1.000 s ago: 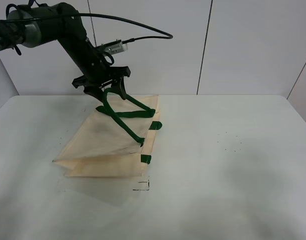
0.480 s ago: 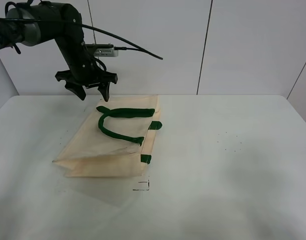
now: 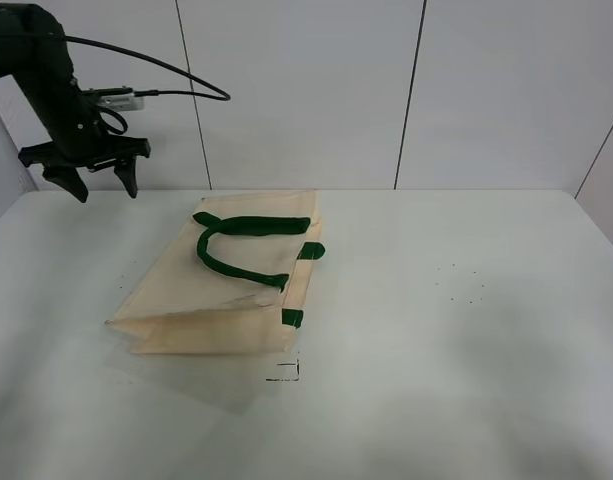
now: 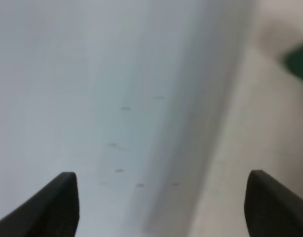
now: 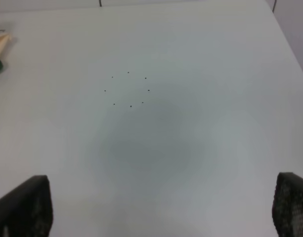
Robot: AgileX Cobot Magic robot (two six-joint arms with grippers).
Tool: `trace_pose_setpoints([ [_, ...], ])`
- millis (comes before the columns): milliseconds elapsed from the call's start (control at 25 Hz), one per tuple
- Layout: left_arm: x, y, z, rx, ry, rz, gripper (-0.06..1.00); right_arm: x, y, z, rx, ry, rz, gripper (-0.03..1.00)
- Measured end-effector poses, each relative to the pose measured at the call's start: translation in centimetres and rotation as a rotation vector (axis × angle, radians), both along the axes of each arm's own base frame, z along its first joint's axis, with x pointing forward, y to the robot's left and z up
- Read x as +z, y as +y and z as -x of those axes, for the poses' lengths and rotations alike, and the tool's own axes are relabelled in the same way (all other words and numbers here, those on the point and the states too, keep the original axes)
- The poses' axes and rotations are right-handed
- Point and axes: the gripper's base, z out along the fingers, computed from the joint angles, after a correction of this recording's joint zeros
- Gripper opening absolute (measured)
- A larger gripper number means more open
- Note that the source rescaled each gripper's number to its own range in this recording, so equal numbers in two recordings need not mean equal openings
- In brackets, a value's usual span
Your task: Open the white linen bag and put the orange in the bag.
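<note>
The white linen bag (image 3: 226, 285) lies flat on the table, left of centre, with its dark green handles (image 3: 241, 245) resting on top. A blurred strip of it shows in the left wrist view (image 4: 270, 123). My left gripper (image 3: 96, 183) is open and empty, raised above the table's far left edge, well left of the bag; its two dark fingertips (image 4: 60, 200) stand wide apart. My right gripper (image 5: 163, 207) is open over bare table, and is out of the high view. The orange is not in view.
The white table (image 3: 466, 330) stretches right of the bag, with a small cluster of dark specks (image 3: 461, 285), also in the right wrist view (image 5: 127, 90). A small black mark (image 3: 284, 372) sits in front of the bag. A white panelled wall stands behind.
My left gripper let go of the green handles, which dropped flat onto the bag. The arm has swung away to the far left.
</note>
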Motion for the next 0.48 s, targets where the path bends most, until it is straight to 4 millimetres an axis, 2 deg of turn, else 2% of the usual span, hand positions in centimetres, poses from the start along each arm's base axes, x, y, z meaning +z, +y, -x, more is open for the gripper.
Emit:
trace_pose_setpoints([
  [80,0.0,1.2,0.1,0.025,0.008,-0.002,0.83,0.0,0.0,0.0,0.000,0.000,0.000,0.98],
  [240,-0.1,1.4,0.5,0.032,0.029,-0.002,0.83,0.0,0.0,0.0,0.000,0.000,0.000,0.98],
  [360,-0.4,1.4,2.0,0.031,0.069,-0.002,0.83,0.0,0.0,0.0,0.000,0.000,0.000,0.98],
  [480,-0.6,1.4,4.6,0.031,0.124,-0.003,0.83,0.0,0.0,0.0,0.000,0.000,0.000,0.98],
])
